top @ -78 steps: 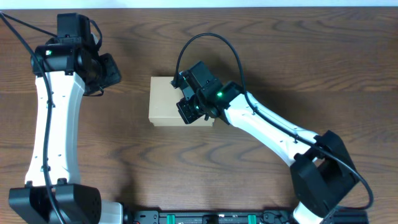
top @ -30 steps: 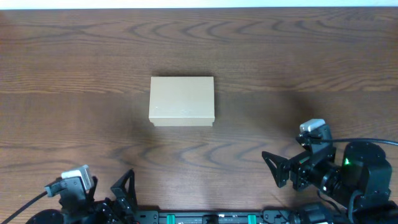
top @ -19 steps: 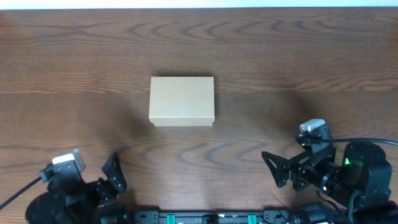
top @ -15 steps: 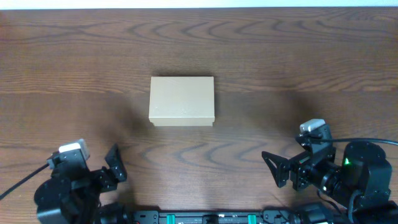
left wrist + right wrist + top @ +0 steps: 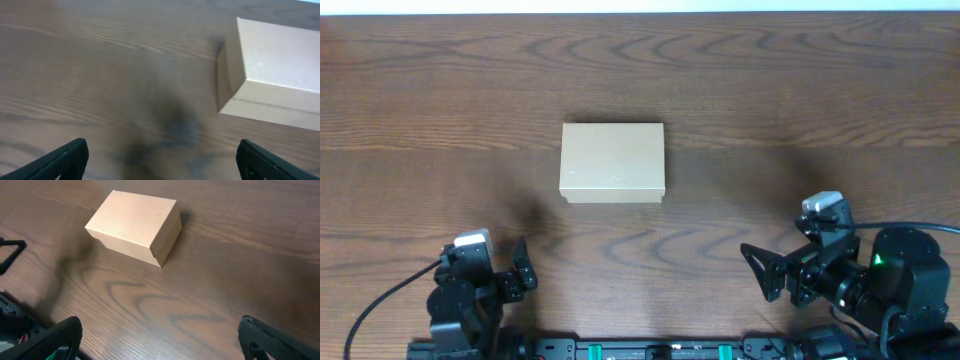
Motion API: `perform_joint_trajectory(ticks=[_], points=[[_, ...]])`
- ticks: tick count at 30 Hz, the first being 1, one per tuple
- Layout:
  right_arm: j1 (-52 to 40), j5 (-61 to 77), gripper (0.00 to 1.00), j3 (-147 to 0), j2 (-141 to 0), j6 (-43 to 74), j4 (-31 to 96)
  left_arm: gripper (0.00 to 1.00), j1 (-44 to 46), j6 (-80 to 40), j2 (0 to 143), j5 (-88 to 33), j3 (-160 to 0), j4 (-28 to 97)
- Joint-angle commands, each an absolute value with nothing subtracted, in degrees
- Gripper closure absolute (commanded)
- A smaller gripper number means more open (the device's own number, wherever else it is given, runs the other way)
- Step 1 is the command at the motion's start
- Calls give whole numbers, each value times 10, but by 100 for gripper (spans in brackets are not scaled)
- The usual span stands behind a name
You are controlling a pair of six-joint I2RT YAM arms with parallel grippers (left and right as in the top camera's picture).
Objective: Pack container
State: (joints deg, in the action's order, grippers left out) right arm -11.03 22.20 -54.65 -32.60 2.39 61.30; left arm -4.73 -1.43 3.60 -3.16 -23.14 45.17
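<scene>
The container sits alone near the middle of the dark wood-grain worktop, its long sides running left to right in the overhead view. Its lid lies flat and shut, and the top is plain tan. It rests square on the worktop, and nothing touches it.

Both arms are folded back at the near edge of the worktop, well apart from the container. The left tool is at the near left, with its fingers pointing toward the middle of the worktop. In the left wrist view the left tool stands wide, its 2 black fingertips showing only at the lower corners and nothing between them. The container appears there at the upper right, 1 corner turned toward the camera.

The right tool is at the near right and faces left. In the right wrist view the right tool is also spread wide and empty, and the container lies ahead of it at the upper left, a seam visible under the lid's edge.
</scene>
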Motion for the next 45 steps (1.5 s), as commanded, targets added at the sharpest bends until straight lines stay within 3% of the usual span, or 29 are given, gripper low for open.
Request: perform_joint_trajectory(ticks=[1,16,36,40,45], points=[[-108,227,1,-545,-325,30,613,5,-36,-8,19,-13,-201,436],[-108,227,1,-545,-325,30,613,5,-29,61,2,-11,-125,426],[-108,227,1,-545,-325,30,613,5,-29,62,2,-11,-94,426],[-108,188,1,-545,-316,25,611,5,-29,62,2,-11,-94,426],[-108,21,1,-494,-251,23,589,5,-29,62,2,-11,-94,426]])
